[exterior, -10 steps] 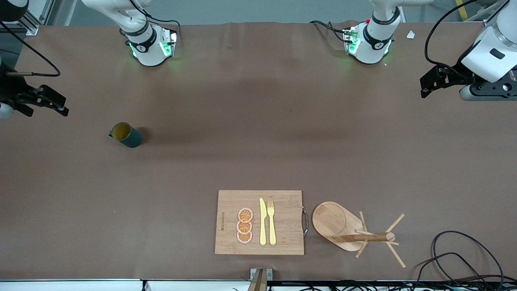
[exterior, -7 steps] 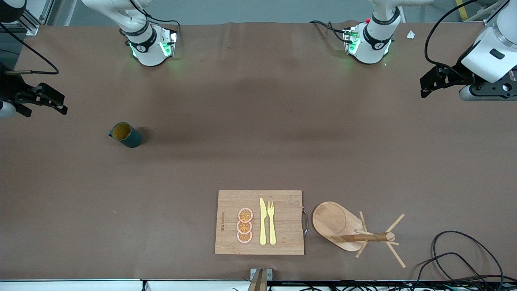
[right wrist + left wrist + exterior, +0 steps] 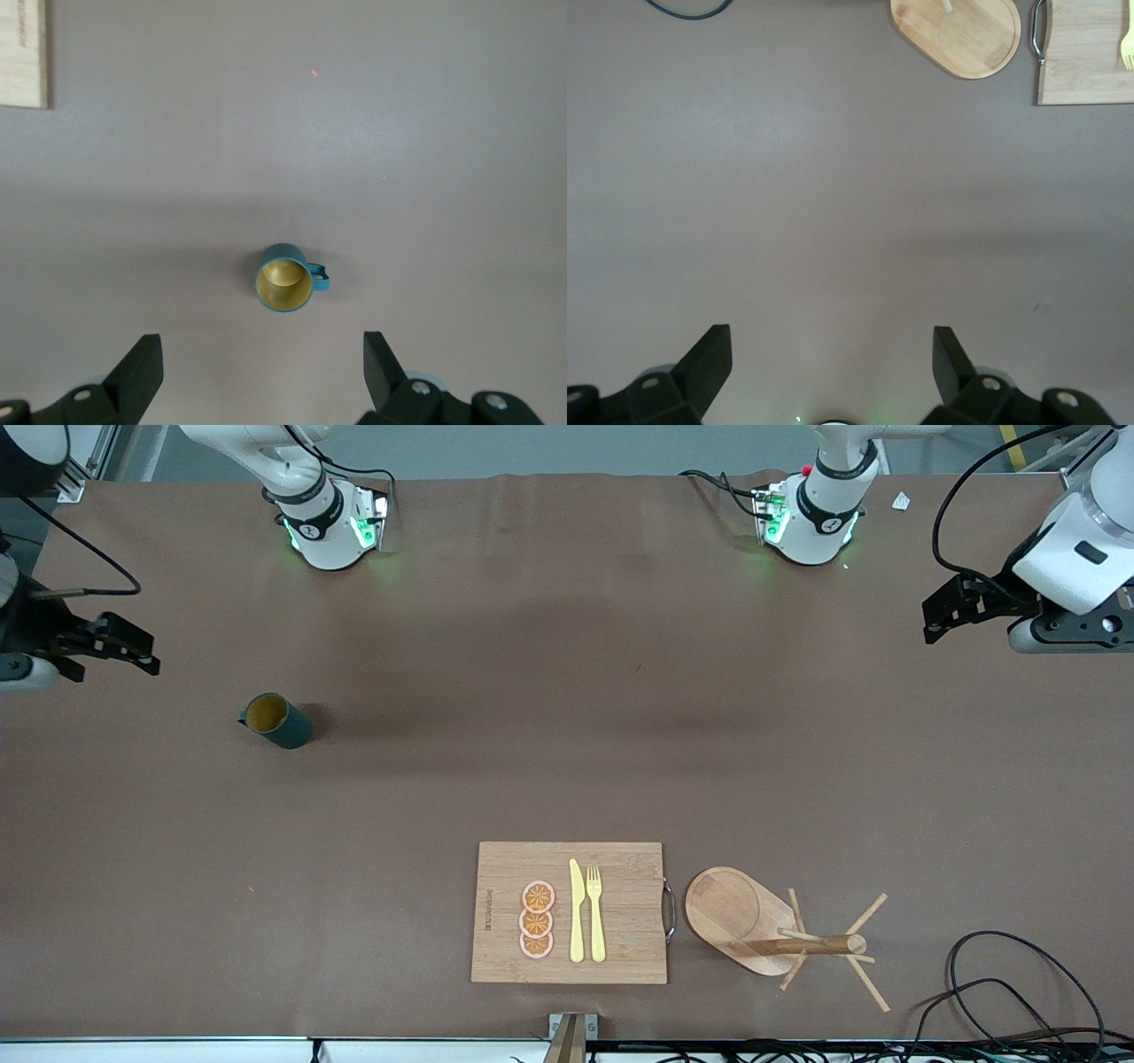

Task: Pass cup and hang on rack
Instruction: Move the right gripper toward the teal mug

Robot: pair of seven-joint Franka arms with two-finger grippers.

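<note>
Looking across the desk (image 3: 567, 779), you see the cup (image 3: 276, 721) standing upright toward the right arm's end, with the rack (image 3: 780, 932) nearer the front camera, just beside the cutting board (image 3: 569, 912). Your right hand (image 3: 113, 648) hangs over the desk's edge near the cup, fingers spread and empty. Your left hand (image 3: 955, 607) waits over the left arm's end, also spread and empty.

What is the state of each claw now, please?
Left claw: open, holding nothing, over bare table.
Right claw: open, holding nothing, above the table near the cup.
</note>
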